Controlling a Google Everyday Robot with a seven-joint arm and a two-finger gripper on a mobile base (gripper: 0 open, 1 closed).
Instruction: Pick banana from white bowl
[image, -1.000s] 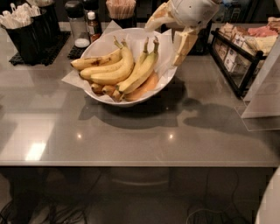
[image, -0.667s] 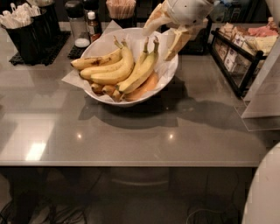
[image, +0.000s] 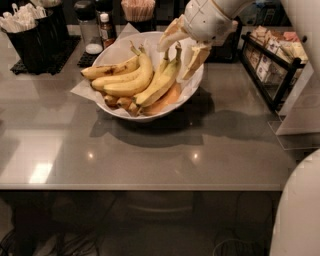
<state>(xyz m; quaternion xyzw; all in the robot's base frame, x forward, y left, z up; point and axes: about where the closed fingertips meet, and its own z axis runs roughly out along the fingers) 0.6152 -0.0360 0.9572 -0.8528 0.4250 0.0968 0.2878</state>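
The white bowl (image: 116, 52), wide and lined with crinkled white paper, stands on the grey counter at the back middle. Several yellow bananas lie in it. The banana (image: 159, 84), long and slender, lies at the right of the pile with its stem pointing up to the back right. My gripper (image: 181, 50) is open and hangs over the bowl's right rim. One finger (image: 168, 40) is left of the banana's stem end and the other finger (image: 195, 59) is right of it. It holds nothing.
A black holder of white utensils (image: 30, 30) and shakers (image: 90, 27) stand at the back left. A cup of straws (image: 139, 10) is behind the bowl. A black wire rack of packets (image: 272, 65) stands at the right. The counter's front edge (image: 150, 187) runs across below.
My gripper has come down and to the left, from above the bowl's back right rim to around the stem end of the long banana. The bananas have not moved.
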